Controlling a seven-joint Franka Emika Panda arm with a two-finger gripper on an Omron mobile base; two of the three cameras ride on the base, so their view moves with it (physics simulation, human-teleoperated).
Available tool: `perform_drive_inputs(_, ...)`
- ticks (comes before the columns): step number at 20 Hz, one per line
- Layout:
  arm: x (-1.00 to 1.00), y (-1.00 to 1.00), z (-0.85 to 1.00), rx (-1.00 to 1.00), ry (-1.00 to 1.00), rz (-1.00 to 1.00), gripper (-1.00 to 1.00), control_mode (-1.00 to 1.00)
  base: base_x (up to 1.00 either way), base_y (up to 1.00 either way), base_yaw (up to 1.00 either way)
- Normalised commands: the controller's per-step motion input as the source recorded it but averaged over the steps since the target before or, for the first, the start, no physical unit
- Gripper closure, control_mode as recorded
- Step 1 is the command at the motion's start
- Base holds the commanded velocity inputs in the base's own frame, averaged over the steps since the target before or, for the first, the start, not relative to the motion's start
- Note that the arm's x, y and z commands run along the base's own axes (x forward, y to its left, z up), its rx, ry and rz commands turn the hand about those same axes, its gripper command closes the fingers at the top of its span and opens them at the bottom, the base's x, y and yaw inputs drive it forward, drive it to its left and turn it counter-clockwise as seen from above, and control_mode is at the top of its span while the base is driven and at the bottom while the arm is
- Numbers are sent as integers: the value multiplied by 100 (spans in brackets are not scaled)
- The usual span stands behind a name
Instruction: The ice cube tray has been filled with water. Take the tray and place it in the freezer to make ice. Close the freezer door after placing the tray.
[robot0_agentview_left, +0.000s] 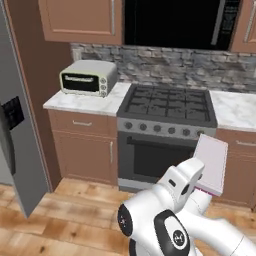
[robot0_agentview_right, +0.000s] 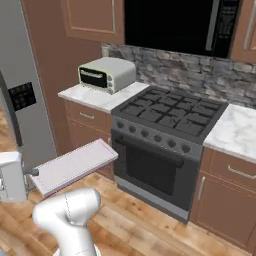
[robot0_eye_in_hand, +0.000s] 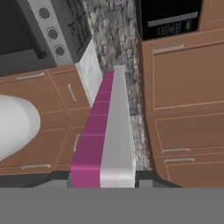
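The ice cube tray (robot0_agentview_right: 74, 166) is in the robot's grasp, carried in the air in front of the stove (robot0_agentview_left: 167, 131), clear of the table (robot0_agentview_left: 82, 102) and the floor. The fingers (robot0_eye_in_hand: 146, 179) are closed narrowly on one short end of the tray, one on each face, so the rest of it juts out away from the hand. In the hand view the tray (robot0_eye_in_hand: 107, 135) runs straight ahead from the grip, seen edge-on, with its magenta side wall beside a pale face.

In the right base view the tray lies roughly level, which would suit keeping the water in, though the left base view shows the tray (robot0_agentview_left: 212, 163) more tilted, so its true lean is hard to judge.

The refrigerator (robot0_agentview_left: 15, 135) stands left of the stove, past the toaster oven (robot0_agentview_left: 89, 77) on the table. The grey door with the dark dispenser panel (robot0_agentview_right: 22, 96) is visible; the freezer compartment itself cannot be made out. The job is probably mid-carry, with placing and door-closing still to do.
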Motion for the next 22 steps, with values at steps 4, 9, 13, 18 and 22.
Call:
perform_drive_inputs(4, 0, 0, 0, 0, 0, 0, 100, 100, 7, 30, 44)
perform_drive_inputs(9, 0, 0, 0, 0, 0, 0, 100, 100, 9, 37, 43)
perform_drive_inputs(13, 0, 0, 0, 0, 0, 0, 100, 100, 12, 41, 42)
perform_drive_inputs(18, 0, 0, 0, 0, 0, 0, 100, 100, 21, 51, 39)
perform_drive_inputs(22, 0, 0, 0, 0, 0, 0, 100, 100, 28, 60, 33)
